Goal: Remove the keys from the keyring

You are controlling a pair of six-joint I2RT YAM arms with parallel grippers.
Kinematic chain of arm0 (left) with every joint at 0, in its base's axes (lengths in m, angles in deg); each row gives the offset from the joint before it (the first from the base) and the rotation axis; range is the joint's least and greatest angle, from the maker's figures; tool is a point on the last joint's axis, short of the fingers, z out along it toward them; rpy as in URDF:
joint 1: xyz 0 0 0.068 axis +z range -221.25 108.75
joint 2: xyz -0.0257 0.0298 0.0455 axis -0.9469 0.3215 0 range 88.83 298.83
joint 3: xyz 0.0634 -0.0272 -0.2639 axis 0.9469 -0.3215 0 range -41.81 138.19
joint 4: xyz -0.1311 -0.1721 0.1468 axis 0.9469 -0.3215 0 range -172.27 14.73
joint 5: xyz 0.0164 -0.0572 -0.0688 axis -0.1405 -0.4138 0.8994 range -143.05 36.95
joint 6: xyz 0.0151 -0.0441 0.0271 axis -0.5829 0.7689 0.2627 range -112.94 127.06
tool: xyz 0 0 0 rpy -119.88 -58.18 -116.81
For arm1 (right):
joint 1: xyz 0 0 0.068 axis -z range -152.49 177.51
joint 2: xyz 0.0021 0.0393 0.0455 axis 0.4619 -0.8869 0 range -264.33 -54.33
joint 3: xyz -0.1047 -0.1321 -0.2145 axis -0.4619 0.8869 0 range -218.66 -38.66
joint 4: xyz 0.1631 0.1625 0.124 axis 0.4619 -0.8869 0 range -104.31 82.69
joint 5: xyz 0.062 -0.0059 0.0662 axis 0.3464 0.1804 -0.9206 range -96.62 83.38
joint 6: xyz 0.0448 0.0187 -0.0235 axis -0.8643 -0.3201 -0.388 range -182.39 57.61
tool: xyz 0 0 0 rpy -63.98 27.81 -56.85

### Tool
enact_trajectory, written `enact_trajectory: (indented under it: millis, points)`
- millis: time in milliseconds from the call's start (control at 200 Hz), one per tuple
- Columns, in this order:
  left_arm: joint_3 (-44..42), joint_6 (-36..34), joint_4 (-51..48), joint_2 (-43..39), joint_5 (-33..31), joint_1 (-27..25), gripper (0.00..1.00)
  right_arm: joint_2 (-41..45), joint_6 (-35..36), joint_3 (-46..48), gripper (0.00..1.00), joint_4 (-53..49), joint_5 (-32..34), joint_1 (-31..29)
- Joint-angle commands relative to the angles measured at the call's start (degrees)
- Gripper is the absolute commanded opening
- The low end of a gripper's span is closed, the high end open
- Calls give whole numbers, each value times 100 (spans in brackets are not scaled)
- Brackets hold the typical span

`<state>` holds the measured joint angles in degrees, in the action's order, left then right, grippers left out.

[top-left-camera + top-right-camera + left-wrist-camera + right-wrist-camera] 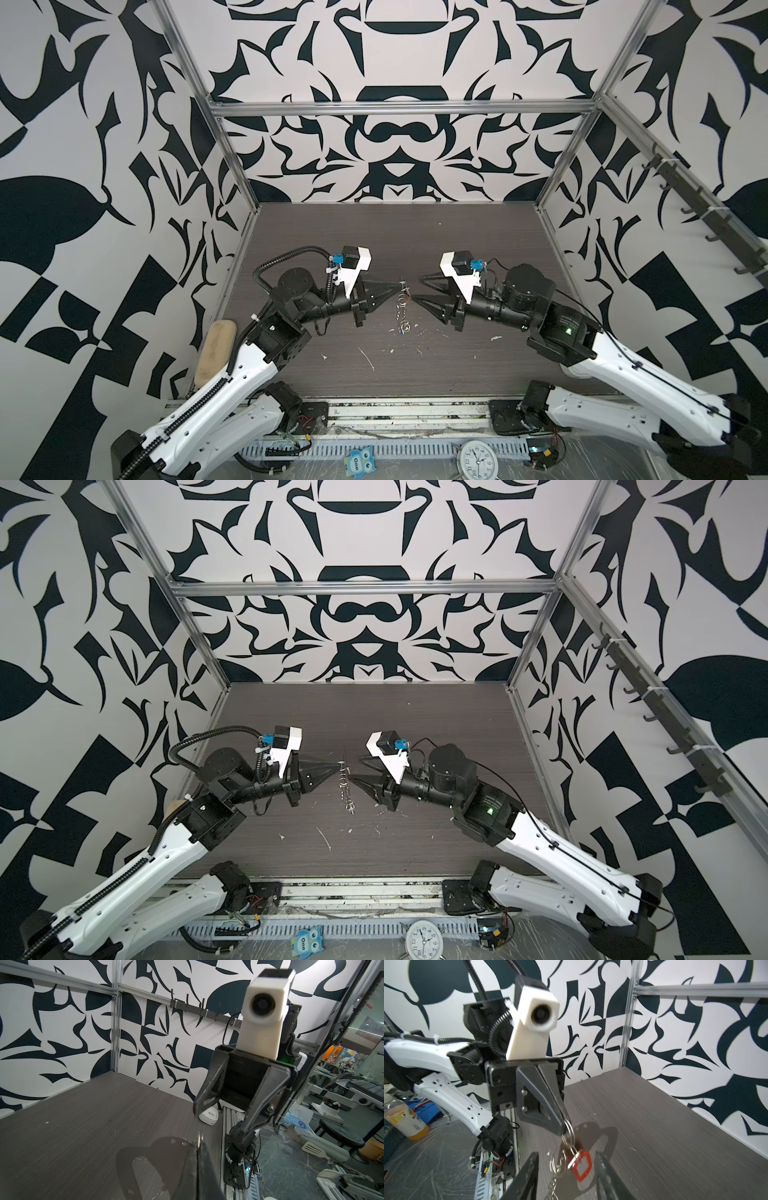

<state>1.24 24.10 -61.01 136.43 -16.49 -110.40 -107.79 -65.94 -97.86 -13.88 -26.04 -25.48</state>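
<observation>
Left tool (563, 1128): was clamped on a ring of the keyring (402, 300).
Right tool (566, 1153): jaws stood apart around the red key (581, 1167).
Risk: closing could have snagged nearby rings and twisted the keyring loose.

Walls (395, 137): bold black-and-white abstract swirls.
Tabletop (374, 232): dark grey-brown wood grain, flecked with white.
Red key tag (581, 1167): red frame, white label window.
Blue key tag (400, 331): apparently blue, though small and blurred.
Keyring (402, 302): silver.
Robot arms (648, 374): white shells, black joints.
Owl figure (357, 459): blue, white eyes.
Clock (476, 460): white face, black numerals.
</observation>
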Motion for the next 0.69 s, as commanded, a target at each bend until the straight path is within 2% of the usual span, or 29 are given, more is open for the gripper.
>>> enact_trajectory:
  millis: [0,90,210,310,540,690]
  points:
    - [-33,-86,200,-127,264,21,0,-237,-118,-450,46,143,-515,-12]
    - [-55,-120,201,-167,282,21,0,-357,-121,-539,46,102,-569,13]
    - [-105,-147,225,-223,224,21,0,-428,-191,-575,46,128,-1064,118]
    - [-145,-148,244,-249,150,17,0,-447,-265,-524,44,114,-1222,210]
    - [-161,-139,284,-264,199,19,0,-379,-678,-199,32,504,-1694,620]
    - [-157,-121,315,-264,212,14,0,-442,-752,-159,29,549,-1837,728]
